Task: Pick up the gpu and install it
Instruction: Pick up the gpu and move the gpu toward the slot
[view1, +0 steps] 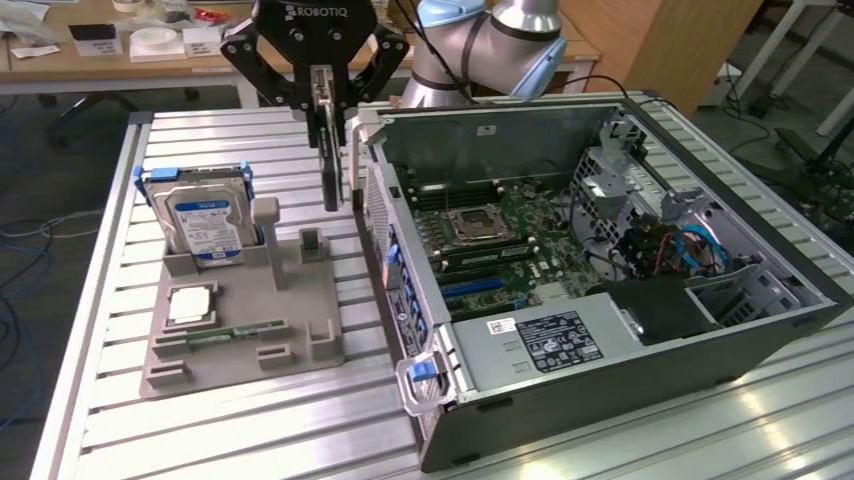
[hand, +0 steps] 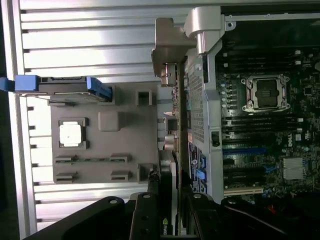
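The gpu (view1: 330, 165) is a thin dark card seen edge-on, hanging upright in the air. My gripper (view1: 324, 100) is shut on its upper part. The card hangs over the gap between the grey parts fixture (view1: 240, 330) and the rear wall of the open computer case (view1: 400, 250). In the wrist view the gpu (hand: 170, 145) runs away from my gripper (hand: 170, 205) to its silver bracket (hand: 172, 50), alongside the case wall. The motherboard (view1: 494, 235) lies exposed inside the case, with blue and black card slots (view1: 474, 288).
The fixture holds a silver hard drive (view1: 203, 215) standing upright in blue rails, a processor chip (view1: 191, 303) and a green memory stick (view1: 220, 335). Drive cages and cables (view1: 667, 240) fill the case's far side. The slatted metal table (view1: 240, 440) extends around both.
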